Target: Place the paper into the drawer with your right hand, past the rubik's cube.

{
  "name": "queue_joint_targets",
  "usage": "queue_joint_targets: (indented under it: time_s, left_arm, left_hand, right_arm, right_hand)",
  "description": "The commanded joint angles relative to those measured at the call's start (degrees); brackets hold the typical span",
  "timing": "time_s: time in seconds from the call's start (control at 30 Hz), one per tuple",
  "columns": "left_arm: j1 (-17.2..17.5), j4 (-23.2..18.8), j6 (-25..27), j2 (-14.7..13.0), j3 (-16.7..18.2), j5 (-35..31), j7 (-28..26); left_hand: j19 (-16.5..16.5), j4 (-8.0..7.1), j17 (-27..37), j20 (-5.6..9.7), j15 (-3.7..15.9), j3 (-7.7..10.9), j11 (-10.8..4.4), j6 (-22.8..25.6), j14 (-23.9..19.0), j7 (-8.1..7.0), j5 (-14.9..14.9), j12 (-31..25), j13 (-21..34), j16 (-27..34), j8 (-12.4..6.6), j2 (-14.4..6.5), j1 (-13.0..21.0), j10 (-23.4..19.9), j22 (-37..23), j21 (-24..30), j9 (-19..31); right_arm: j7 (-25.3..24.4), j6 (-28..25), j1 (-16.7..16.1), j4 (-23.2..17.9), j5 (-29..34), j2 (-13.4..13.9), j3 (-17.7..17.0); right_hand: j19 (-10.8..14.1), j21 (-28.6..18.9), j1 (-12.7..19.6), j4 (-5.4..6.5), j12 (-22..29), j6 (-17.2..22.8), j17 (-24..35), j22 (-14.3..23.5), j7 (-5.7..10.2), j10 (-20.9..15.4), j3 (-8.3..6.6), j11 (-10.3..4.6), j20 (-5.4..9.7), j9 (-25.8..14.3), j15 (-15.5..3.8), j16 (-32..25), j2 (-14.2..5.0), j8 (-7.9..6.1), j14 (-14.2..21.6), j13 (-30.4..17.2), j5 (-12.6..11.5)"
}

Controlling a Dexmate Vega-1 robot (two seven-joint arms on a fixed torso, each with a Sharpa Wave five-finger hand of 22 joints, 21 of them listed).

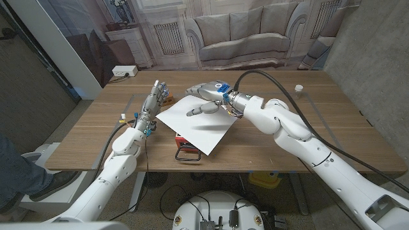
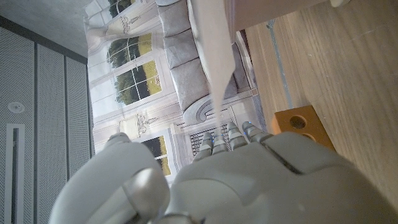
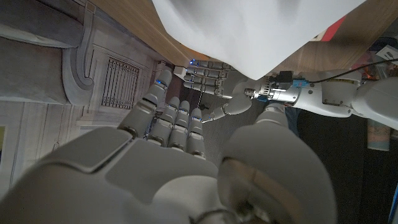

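My right hand (image 1: 208,92) hovers over a white sheet of paper (image 1: 198,124), above the middle of the table. The sheet slopes down toward the front edge and covers most of a red drawer box (image 1: 181,142) with a black handle (image 1: 187,157). The yellow wooden block peeks out beside my left hand's fingertips. My left hand (image 1: 152,105) stands upright left of the paper, fingers straight, holding nothing. The right wrist view shows the paper (image 3: 261,31) above my left hand (image 3: 205,78). The paper (image 2: 214,50) appears edge-on in the left wrist view.
A yellow wooden block with holes (image 2: 301,124) lies on the table beyond my left hand. A small capped jar (image 1: 298,89) stands at the far right of the table (image 1: 307,118). A person's leg (image 1: 19,172) is at the lower left, off the table.
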State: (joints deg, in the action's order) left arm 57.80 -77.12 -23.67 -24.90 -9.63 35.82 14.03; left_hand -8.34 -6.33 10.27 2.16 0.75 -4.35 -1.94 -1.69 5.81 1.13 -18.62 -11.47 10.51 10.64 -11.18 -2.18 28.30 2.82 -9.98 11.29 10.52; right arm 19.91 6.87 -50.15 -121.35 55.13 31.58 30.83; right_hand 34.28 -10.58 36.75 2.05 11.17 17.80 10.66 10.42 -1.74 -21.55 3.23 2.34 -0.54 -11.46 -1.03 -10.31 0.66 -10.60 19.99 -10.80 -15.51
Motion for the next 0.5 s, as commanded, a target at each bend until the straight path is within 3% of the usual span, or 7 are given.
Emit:
queue_joint_targets:
  time_s: [0.03,0.5]
  left_arm:
    - [0.92,-2.27,0.26,-1.32,-0.11,0.18,-0.95]
    - [1.31,-2.77,0.23,-2.06,-0.52,0.66,-1.04]
  left_hand:
    - [-0.65,0.06,0.13,1.81,0.06,-0.34,-0.26,0.38,0.55,-0.14,0.05,-0.16,0.3,0.04,-0.17,-0.39,0.24,-0.05,-0.35,0.08,0.29]
    - [-0.67,0.07,0.13,1.9,0.09,-0.48,-0.35,0.41,0.55,-0.11,0.06,-0.16,0.3,0.04,-0.18,-0.52,0.34,-0.08,-0.35,0.09,0.29]
  right_arm:
    - [-4.1,-0.4,-0.88,-1.72,0.43,0.12,-1.43]
    - [-6.05,-0.67,-1.3,-2.66,0.19,0.25,-2.04]
  right_hand:
    - [-0.25,-0.03,0.0,0.08,0.38,-0.12,0.13,0.03,-0.05,-0.11,0.42,0.31,0.13,-0.05,-0.16,-0.14,0.19,-0.43,-0.25,-0.08,-0.52]
    - [-0.2,-0.19,-0.08,0.13,0.51,-0.05,0.12,0.01,0.0,-0.2,0.55,0.26,0.01,-0.03,-0.19,-0.29,0.13,-0.53,-0.09,-0.08,-0.77]
